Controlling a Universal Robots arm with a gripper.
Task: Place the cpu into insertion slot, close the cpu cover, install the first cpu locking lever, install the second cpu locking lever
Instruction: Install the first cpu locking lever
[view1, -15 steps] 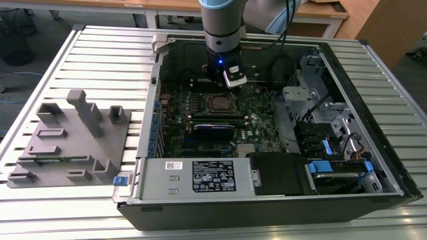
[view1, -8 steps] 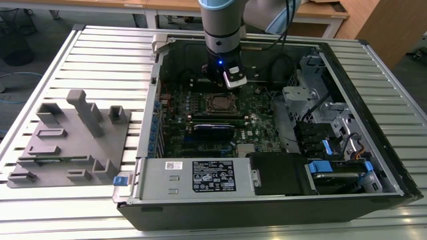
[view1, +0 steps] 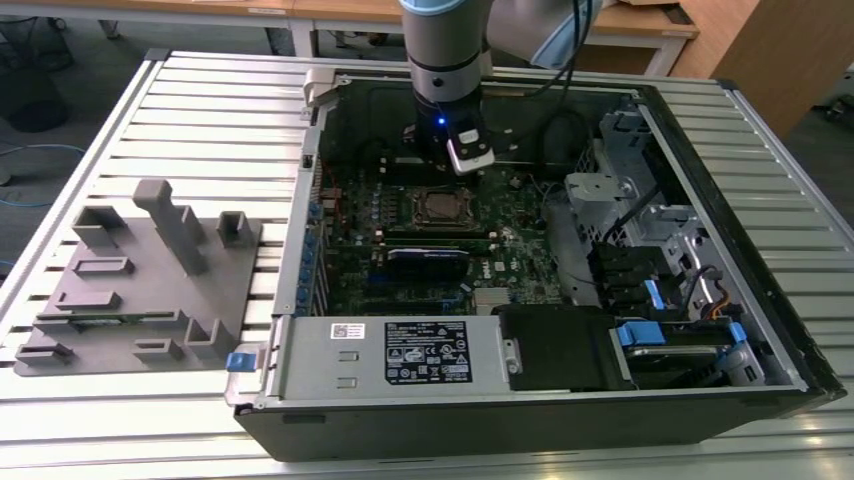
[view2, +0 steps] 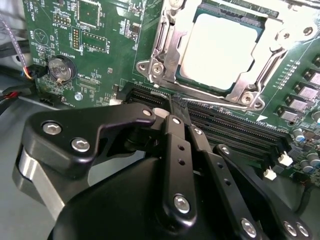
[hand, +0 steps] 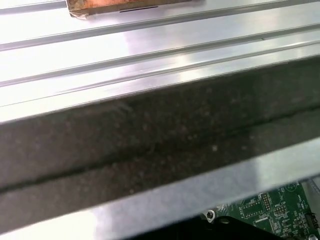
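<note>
Hovering with fingers closed and seemingly empty, the gripper (view2: 172, 107) sits above one cpu (view2: 220, 50) under one cpu cover (view2: 167, 47).

Bright overhead light, glare on the cpu (view2: 216, 49), case interior shadowed, near fingers (view2: 177, 150) soft

One robot arm (view1: 447, 40) reaches into one open computer case (view1: 534, 420), and one hand (view2: 172, 107) shows in the second wrist view. Just beyond the hand's tips sits one cpu (view2: 220, 45) under one cpu cover (view2: 167, 50), on one green motherboard (view2: 100, 55). Off to the side of the hand lies one coin cell battery (view2: 60, 67). Near the hand run two dark memory slots (view2: 230, 125). Well away from the hand, one grey fixture block (view1: 140, 275) rests on the one slatted surface (view1: 200, 90).
</note>
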